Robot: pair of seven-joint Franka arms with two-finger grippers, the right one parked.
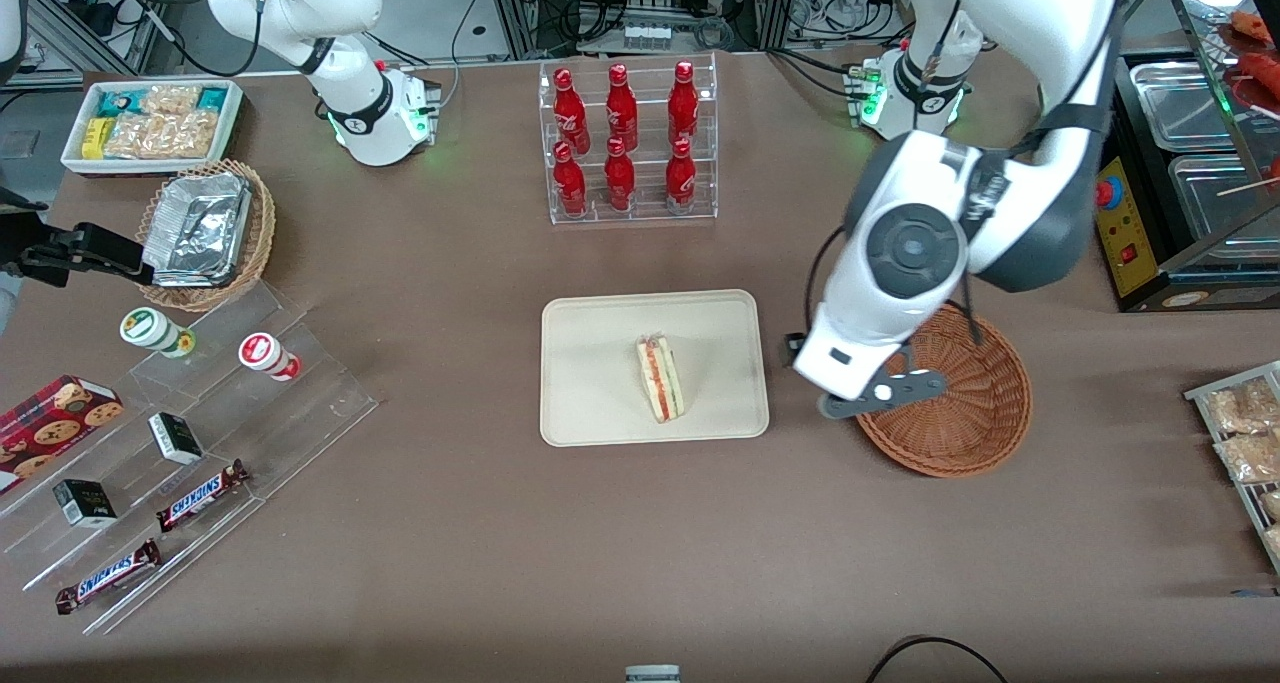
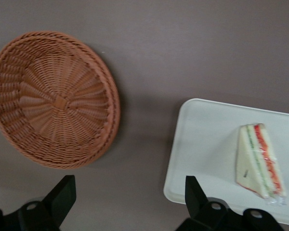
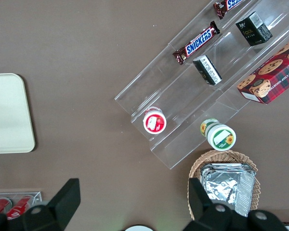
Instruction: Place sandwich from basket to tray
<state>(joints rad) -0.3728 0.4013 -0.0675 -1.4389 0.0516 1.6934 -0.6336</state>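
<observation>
Hand spread, empty, above table; one sandwich on tray; one basket.

Six red bottles stand in a clear rack at 12 o'clock on the counter. At 9 o'clock, a tan basket holds foil containers. At 8 o'clock, Snickers bars lie on clear acrylic steps.
</observation>
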